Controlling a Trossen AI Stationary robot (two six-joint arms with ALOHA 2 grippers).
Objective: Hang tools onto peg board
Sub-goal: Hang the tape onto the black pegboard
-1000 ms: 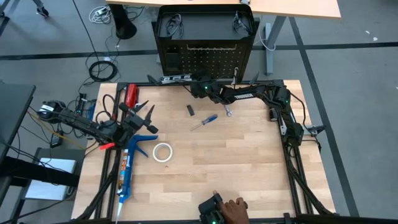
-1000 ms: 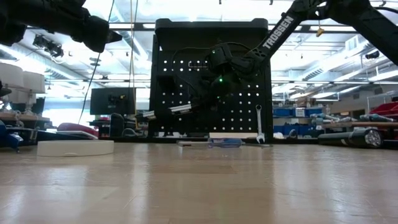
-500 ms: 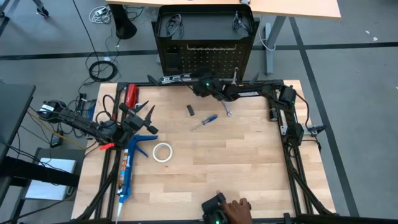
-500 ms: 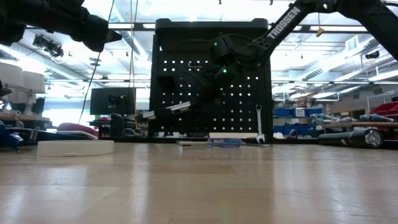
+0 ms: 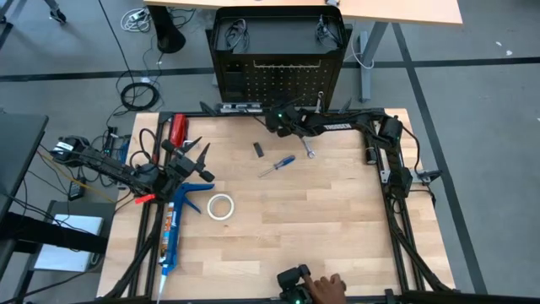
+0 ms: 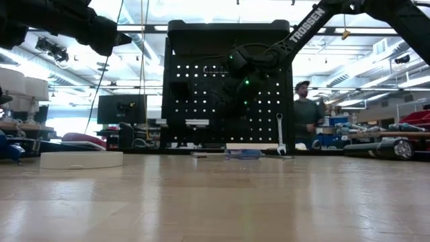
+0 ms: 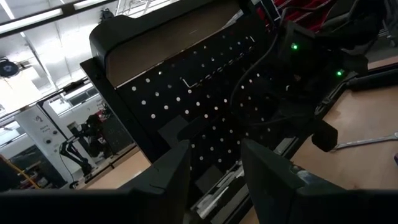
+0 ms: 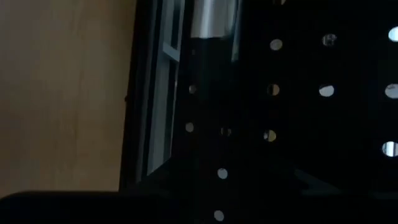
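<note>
The black peg board [image 5: 278,76] stands upright at the table's far edge. My right gripper [image 5: 267,111] is in front of its lower part, part open around a silver-and-black spirit level that points toward the table's left. A silver wrench [image 6: 280,134] stands at the board's right side; I cannot tell whether it hangs or leans. A blue-handled screwdriver [image 5: 277,165], a black pen-like tool [image 5: 259,149] and a white tape roll [image 5: 221,206] lie flat on the table. My left gripper [image 5: 196,160] waits open at the table's left, holding nothing. My right gripper holds the spirit level by its right end [image 8: 211,25], coming nearly level from the table's right, so the tool runs on past the fingers. The dark fingers hide the kind of hold. The tool [image 6: 183,122] is level, clear of the table, close to the board's face.
A blue caulking gun [image 5: 173,224] and a red-handled tool [image 5: 177,131] lie at the left. A person's hand [image 5: 325,287] is at the near edge, and a person [image 6: 306,111] stands behind the board.
My right gripper has tipped upward and edged to the right. The spirit level in it, which slanted with its free end lower, now lies level in front of the board. A person has come into sight behind the board.
</note>
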